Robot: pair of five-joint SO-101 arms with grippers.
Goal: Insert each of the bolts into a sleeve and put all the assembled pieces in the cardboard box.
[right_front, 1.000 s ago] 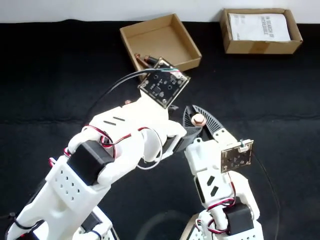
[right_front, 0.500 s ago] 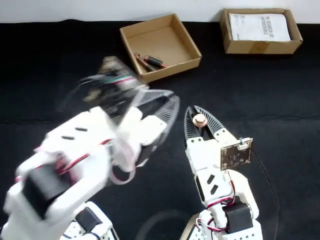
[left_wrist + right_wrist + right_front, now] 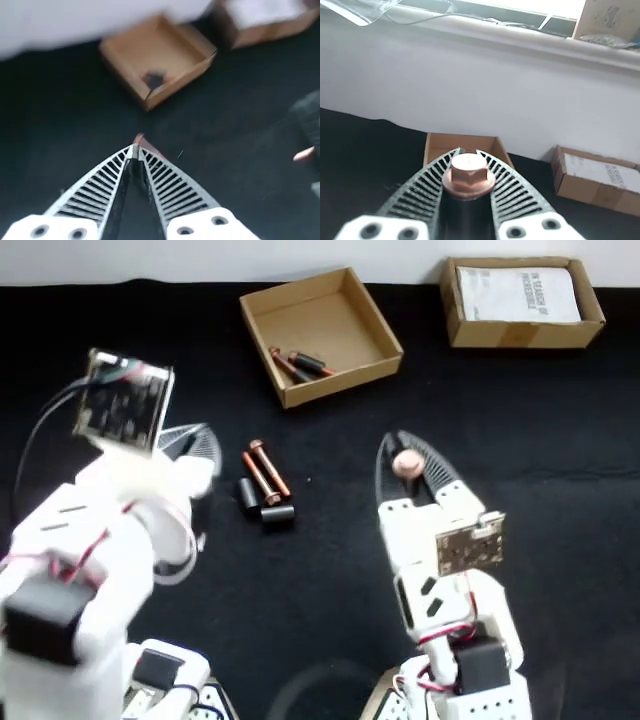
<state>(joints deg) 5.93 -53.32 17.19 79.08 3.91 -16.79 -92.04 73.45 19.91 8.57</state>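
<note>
**High view.** The right pincer (image 3: pixel 400 447) stands at about 5 o'clock from the cardboard box (image 3: pixel 350 373). It is clamped on a bolt (image 3: pixel 405 462) whose copper head points up. The left pincer (image 3: pixel 198 448) hangs at 9 o'clock of the loose parts, and its grip is hard to read from here. On the bench (image 3: pixel 560 440) between the arms, two loose bolts (image 3: pixel 262 470) lie side by side. Two black sleeves (image 3: pixel 279 515) lie just at their 6 o'clock ends. The box holds assembled pieces (image 3: pixel 300 365) near its 6 o'clock wall. A second box (image 3: pixel 520 333) with a printed sheet sits at 3 o'clock of the first.

**Left wrist view.** The left pincer (image 3: pixel 134 150) has its fingers drawn together at the tips, with nothing between them. A copper bolt end (image 3: pixel 142 141) shows just beyond the tips. The cardboard box (image 3: pixel 180 80) lies farther off, with something dark inside.

**Right wrist view.** The right pincer (image 3: pixel 468 154) grips just under the bolt's hexagonal head (image 3: pixel 468 176). Something dark sits beneath the head, and I cannot tell whether it is a sleeve. The cardboard box (image 3: pixel 437 147) lies beyond.

**Judgement.** The task is midway, with some pieces boxed, one bolt in hand and two pairs unassembled. If the held bolt is bare, the left pincer must open and fetch a sleeve. If it is sleeved, the right arm should carry it to the box at 11 o'clock.
</note>
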